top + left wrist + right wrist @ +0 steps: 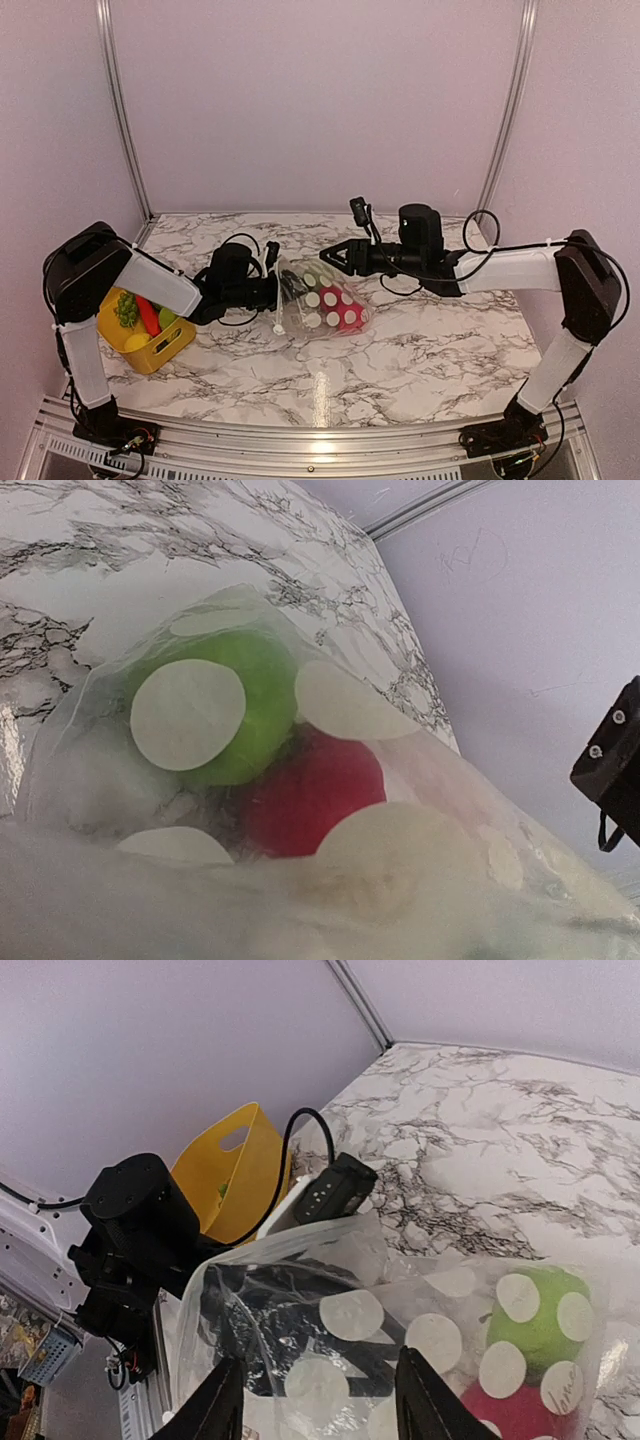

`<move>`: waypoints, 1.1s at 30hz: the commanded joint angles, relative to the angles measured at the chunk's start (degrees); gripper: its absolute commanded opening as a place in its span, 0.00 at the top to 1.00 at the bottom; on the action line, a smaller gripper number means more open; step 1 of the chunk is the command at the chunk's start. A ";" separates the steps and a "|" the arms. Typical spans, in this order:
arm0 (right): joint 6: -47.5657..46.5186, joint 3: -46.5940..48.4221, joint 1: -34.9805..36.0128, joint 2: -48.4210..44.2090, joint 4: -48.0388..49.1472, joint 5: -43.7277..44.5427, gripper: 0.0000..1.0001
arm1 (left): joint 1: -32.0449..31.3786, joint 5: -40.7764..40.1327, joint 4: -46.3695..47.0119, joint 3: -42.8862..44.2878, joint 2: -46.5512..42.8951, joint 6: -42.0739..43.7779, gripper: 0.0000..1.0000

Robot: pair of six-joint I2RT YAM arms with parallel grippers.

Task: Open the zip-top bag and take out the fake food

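The zip-top bag (322,300) lies mid-table, clear with pale dots, its left end raised. Inside it are fake food pieces: a green fruit (245,715) and a red one (312,792), which also show in the right wrist view as the green fruit (528,1322) and the red one (508,1412). My left gripper (272,287) is open at the bag's left edge; the plastic covers its fingers in the left wrist view. My right gripper (335,258) is open higher up near the bag, and its fingertips (222,1400) are clear of the bag's plastic (330,1330).
A yellow basket (160,352) with several toy fruits and vegetables stands at the left, beside the left arm; it also shows in the right wrist view (235,1175). The back wall is close behind. The right arm's cable (478,228) loops above the table.
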 commanded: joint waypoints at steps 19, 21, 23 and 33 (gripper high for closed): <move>-2.49 -0.85 -15.16 10.07 -3.19 -9.51 0.33 | -0.08 4.25 12.96 -0.53 9.09 -4.33 0.33; -1.14 -0.34 -15.12 11.44 -1.59 -10.77 0.32 | -0.08 4.46 13.16 -0.15 9.93 -4.51 0.33; -0.29 0.61 -15.08 12.87 -0.91 -11.52 0.32 | -0.08 4.54 13.26 0.33 10.71 -4.60 0.33; 0.79 6.05 -13.63 19.42 -1.68 -15.16 0.42 | -0.08 5.51 13.22 2.87 13.22 -4.61 0.26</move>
